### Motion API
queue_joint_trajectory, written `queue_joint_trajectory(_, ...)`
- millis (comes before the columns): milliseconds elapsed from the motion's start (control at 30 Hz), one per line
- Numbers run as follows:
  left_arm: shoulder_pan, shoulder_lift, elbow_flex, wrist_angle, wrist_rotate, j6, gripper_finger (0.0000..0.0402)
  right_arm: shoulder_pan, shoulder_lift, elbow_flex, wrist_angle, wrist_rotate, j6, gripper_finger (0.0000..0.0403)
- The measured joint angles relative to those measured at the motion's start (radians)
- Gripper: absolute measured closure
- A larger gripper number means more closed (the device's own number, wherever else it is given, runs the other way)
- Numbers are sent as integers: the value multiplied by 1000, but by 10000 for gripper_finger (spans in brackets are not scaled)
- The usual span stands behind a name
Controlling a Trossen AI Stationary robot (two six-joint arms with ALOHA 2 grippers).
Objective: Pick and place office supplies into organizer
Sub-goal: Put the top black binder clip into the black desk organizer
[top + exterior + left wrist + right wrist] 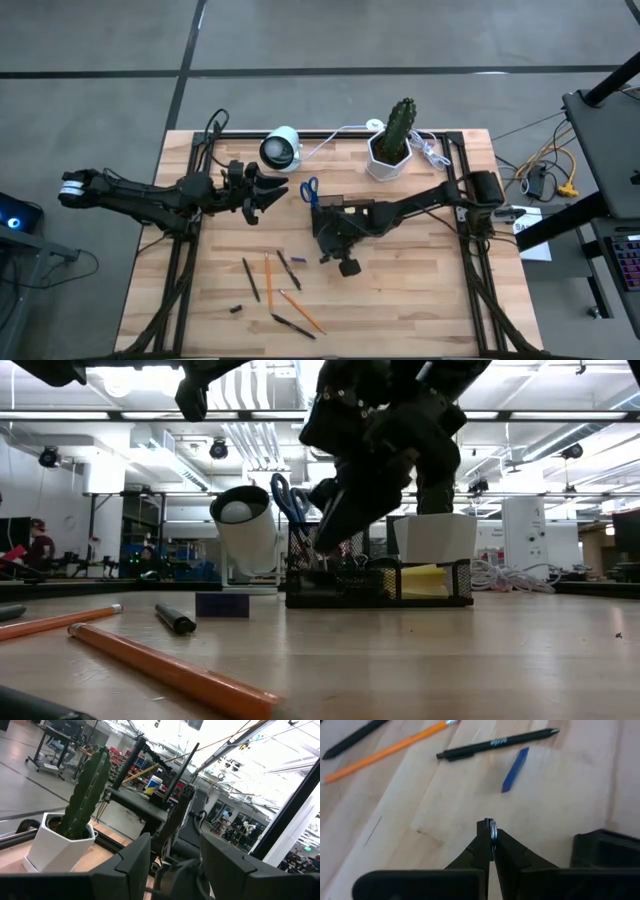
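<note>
The right gripper [490, 840] is closed on a small silvery loop [491, 827], a clip by our guess, at the lower middle of the right wrist view. The organizer [606, 849] sits near it, at lower right. We judge the carry is in hand: we hold the pinch firm, lift clear of the wall, steer away from the scissors [288, 498] standing inside, and release low over a free compartment. The left gripper [268, 192] waits centre-left in the high view, fingers apart.
</note>
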Motion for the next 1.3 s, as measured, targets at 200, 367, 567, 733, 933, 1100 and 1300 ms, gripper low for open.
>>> queue_joint_trajectory(200,0,0,0,0,0,0,244,-23,-48,1,-2,33,22,394)
queue_joint_trajectory(367,0,0,0,0,0,0,244,-60,-85,1,-9,36,48,394)
queue_joint_trajectory(567,0,0,0,0,0,0,244,-104,-135,1,-38,79,56,394)
queue_joint_trajectory(733,0,0,0,0,0,-1,244,-138,-170,1,-75,125,70,394)
queue_joint_trajectory(933,0,0,0,0,0,-1,244,-159,-170,0,-105,169,67,394)
queue_joint_trajectory(1100,0,0,0,0,1,-1,244,-156,-165,-20,-114,206,38,394)
queue_joint_trajectory(1300,0,0,0,0,2,-1,244,-158,-165,-63,-114,213,32,394)
